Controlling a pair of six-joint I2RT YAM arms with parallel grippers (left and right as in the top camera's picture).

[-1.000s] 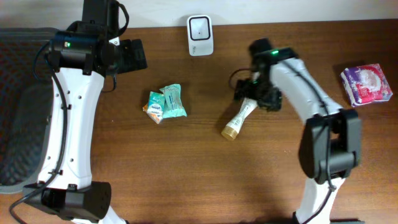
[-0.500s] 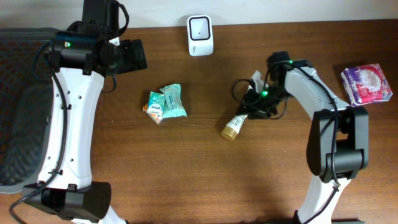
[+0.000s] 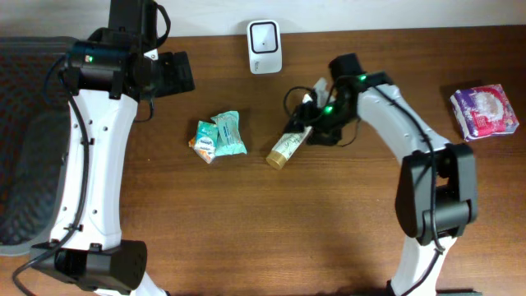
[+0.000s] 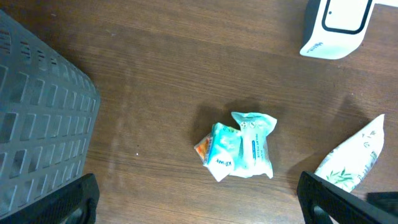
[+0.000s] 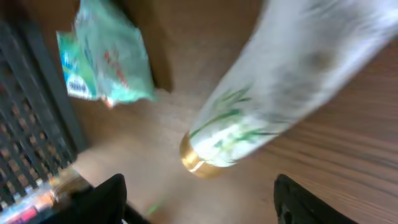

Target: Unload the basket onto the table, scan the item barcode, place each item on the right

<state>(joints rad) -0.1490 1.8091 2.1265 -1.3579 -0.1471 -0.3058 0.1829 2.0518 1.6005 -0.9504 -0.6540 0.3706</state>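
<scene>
While the tube (image 3: 288, 144) lies flat on the table (image 3: 246, 230), its crimped tail sits right at the right gripper (image 3: 312, 122), long axis slanting away from those jaws to the gold cap (image 5: 198, 158). Jaws spread, bare wood between the fingers (image 5: 106, 199), nothing clamped that I can see. Left gripper (image 4: 196, 196) hangs well apart, gaping, empty. Scanner (image 3: 265, 47) stands just beyond the right jaws, so right's nearer. Green leaf print on the tube; no lettering legible, nor on the green packets (image 4: 239, 152)

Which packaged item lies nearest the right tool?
The white tube with the gold cap, its flat end at the right tool; the teal packets and purple pack lie well away to either side.
</scene>
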